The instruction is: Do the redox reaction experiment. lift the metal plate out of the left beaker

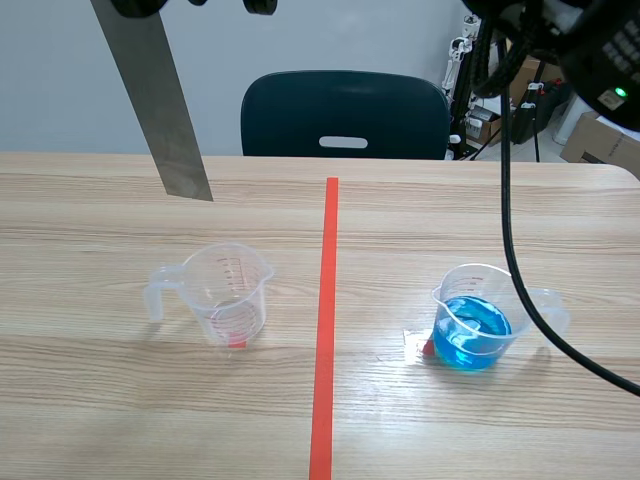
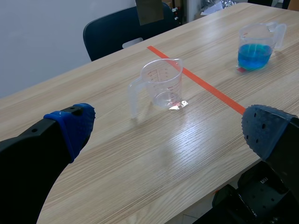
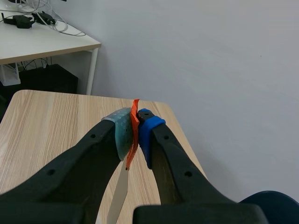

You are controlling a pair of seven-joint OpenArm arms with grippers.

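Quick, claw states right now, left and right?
Left claw: open, holding nothing.
Right claw: closed on the flat grey metal plate, which hangs in the air.

Two beakers [image 1: 228, 290] [image 1: 475, 328], one metal plate [image 1: 160, 100]

Grey metal plate [image 1: 157, 100] aloft, tilted — above and behind empty clear left beaker [image 1: 228, 295]
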